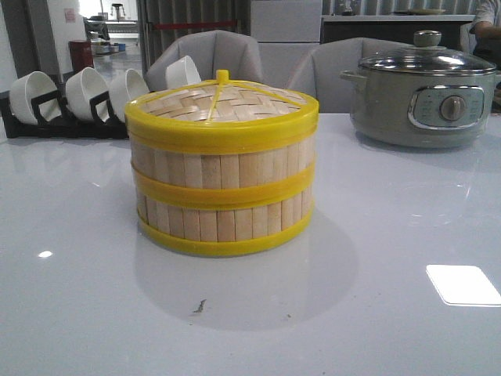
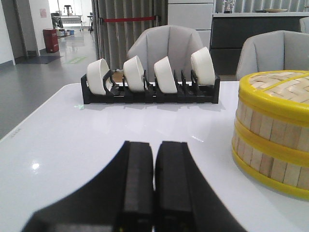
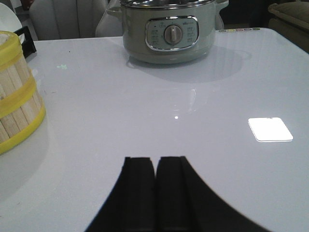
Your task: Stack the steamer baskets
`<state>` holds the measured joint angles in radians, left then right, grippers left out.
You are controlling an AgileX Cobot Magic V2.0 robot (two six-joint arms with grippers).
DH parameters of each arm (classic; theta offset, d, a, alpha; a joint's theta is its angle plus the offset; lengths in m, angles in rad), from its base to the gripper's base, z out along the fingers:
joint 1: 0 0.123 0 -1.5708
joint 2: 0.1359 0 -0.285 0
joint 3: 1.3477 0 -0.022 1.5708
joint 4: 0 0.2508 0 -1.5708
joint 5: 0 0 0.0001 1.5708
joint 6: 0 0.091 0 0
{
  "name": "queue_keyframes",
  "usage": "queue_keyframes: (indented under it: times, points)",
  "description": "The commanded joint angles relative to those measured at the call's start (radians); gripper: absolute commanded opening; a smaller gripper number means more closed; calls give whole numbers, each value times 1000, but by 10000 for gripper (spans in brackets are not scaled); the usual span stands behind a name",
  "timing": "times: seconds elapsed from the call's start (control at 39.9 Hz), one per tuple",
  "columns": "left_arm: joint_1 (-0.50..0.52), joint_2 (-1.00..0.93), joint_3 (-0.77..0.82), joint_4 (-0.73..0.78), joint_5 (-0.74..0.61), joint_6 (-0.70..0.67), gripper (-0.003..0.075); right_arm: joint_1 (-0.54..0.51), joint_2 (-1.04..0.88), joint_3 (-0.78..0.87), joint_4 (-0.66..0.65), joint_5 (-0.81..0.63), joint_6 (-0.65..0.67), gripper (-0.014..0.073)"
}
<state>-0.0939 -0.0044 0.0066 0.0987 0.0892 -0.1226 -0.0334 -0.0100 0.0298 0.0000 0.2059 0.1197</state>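
Observation:
Two steamer baskets [image 1: 223, 196] with pale wood-slat walls and yellow rims stand one on the other at the table's middle, the woven yellow-rimmed lid [image 1: 221, 102] on top. The left wrist view shows the stack [image 2: 273, 135] off to one side of my left gripper [image 2: 155, 147], which is shut and empty, low over the table. In the right wrist view the stack's edge [image 3: 17, 96] shows away from my right gripper [image 3: 155, 162], also shut with nothing in it. Neither gripper appears in the front view.
A black rack [image 1: 47, 117] holding several white bowls [image 1: 86, 90] stands at the back left. A grey electric pot [image 1: 423, 94] with a glass lid sits at the back right. Grey chairs [image 1: 235, 55] line the far table edge.

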Motion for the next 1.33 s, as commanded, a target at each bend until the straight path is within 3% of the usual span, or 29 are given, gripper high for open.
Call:
queue_keyframes:
  times: [0.0,1.3]
  points:
    - [0,-12,2,0,-89,1,85,-8,-21,-15,0,-97,-5,69]
    - [0,-12,2,0,-89,1,85,-8,-21,-15,0,-153,-43,69]
